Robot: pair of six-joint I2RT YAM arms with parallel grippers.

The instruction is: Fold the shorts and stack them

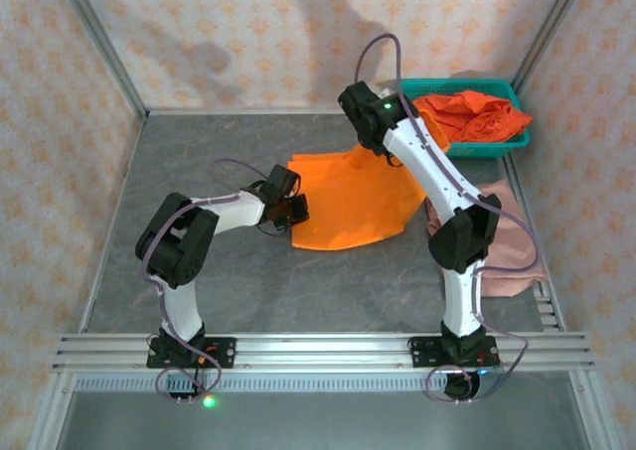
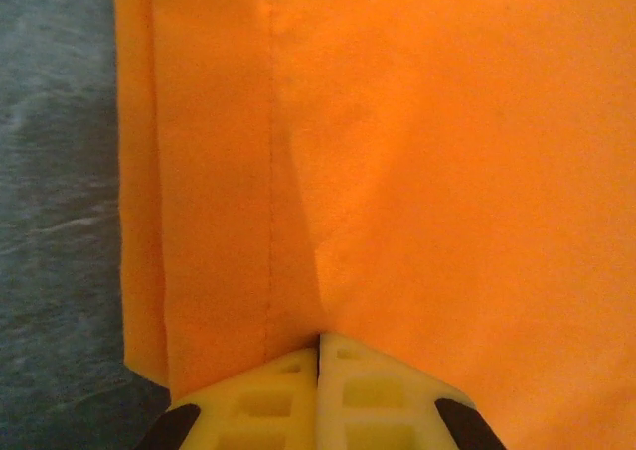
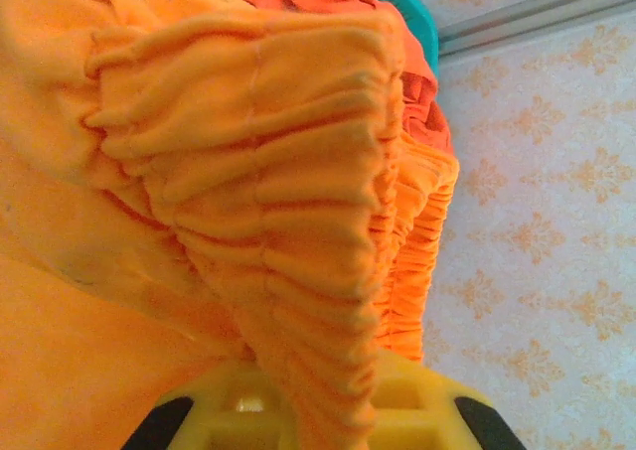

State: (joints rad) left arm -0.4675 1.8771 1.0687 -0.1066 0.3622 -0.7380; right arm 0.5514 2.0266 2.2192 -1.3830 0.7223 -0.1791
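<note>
One pair of orange shorts (image 1: 348, 207) is lying mid-tabletop (image 1: 248, 291). Left gripper (image 2: 320, 356) is pinching its hem, fully closed. Right gripper (image 3: 318, 390) is clamping its gathered waistband. Pink shorts (image 1: 512, 256) are lying at the right. More shorts (image 1: 472, 115) are waiting in the teal basket (image 1: 462, 83). Folding is judged barely begun.

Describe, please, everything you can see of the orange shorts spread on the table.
The shorts are bright orange soft cloth, lying mid-table, mostly flat with the far end held up. The left pincer is shut on the near-left edge, at a stitched hem. The right pincer is shut on the gathered elastic waistband.
</note>
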